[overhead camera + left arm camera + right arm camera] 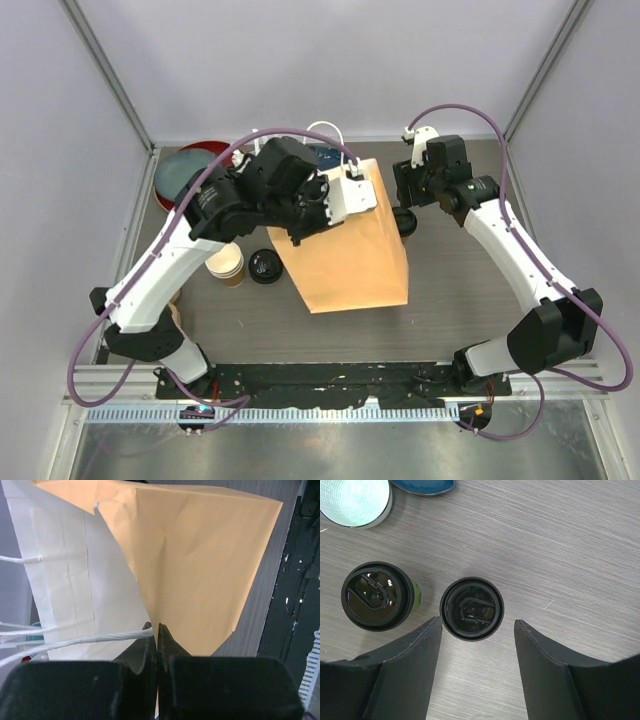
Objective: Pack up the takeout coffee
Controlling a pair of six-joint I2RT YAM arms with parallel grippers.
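Observation:
Two takeout coffee cups with black lids stand side by side in the right wrist view: the green-walled cup [377, 596] on the left and a second cup [471, 608] whose wall is hidden under its lid. My right gripper [477, 630] is open above them, and the second cup sits just beyond its fingertips [415, 660]. From above, my right gripper [408, 195] hovers over one visible lid [405, 222] beside the brown paper bag [350, 250]. My left gripper [156, 630] is shut on the bag's rim [200, 570] and holds the mouth open, showing the white inside [65, 580].
A cream-rimmed cup stack [226, 263] and a loose black lid [265, 267] stand left of the bag. Red and blue plates [185, 170] lie at the back left. A white bowl [355, 500] and a blue plate [422, 486] lie beyond the cups. White bag handles [75, 641] hang loose.

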